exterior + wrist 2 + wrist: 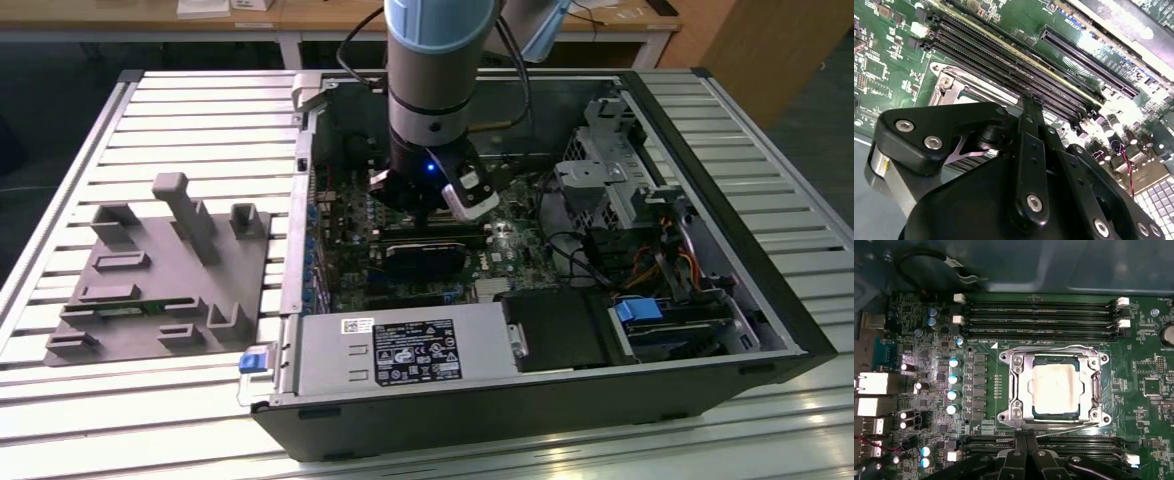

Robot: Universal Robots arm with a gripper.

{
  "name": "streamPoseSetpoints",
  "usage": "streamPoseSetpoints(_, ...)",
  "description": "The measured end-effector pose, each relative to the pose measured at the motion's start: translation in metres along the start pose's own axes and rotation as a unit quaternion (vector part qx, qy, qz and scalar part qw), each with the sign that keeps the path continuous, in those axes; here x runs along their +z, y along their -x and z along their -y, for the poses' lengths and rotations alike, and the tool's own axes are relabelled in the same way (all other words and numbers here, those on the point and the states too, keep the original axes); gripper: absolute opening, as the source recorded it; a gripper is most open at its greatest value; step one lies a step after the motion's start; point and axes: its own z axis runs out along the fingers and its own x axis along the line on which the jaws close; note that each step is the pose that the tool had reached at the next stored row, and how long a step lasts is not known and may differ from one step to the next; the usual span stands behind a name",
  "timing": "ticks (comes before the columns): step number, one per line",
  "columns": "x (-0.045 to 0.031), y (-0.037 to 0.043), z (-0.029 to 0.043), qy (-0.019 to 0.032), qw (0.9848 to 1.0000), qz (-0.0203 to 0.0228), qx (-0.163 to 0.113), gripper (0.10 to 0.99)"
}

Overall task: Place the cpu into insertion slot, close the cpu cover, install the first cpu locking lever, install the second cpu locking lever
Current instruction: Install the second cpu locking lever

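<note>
In the first wrist view the cpu (1056,389) lies flat in the insertion slot (1004,358), its silver-grey face showing through the window of the cpu cover (1016,385), which is folded down over it. One thin wire lever (1054,348) runs along the slot's edge by the memory slots, and another (1069,429) runs along the opposite edge. My gripper (1026,436) is shut, its black fingertips together right at that second lever's end. The second wrist view shows the gripper (1031,100) beside the slot's silvery rim (949,82). In the exterior view the gripper (430,222) reaches down into the open computer case.
Long black memory slots (1039,317) flank the socket on two sides. A power supply (400,352) and a drive cage (601,180) crowd the case. Cables (587,255) lie on the exterior view's right. A grey parts fixture (147,270) sits on the slatted table at its left.
</note>
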Motion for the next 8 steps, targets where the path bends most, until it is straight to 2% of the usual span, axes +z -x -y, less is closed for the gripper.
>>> streamPoseSetpoints(8,-0.0006,-0.0054,0.0078,0.0231,0.9997,0.0012,0.000,0.106)
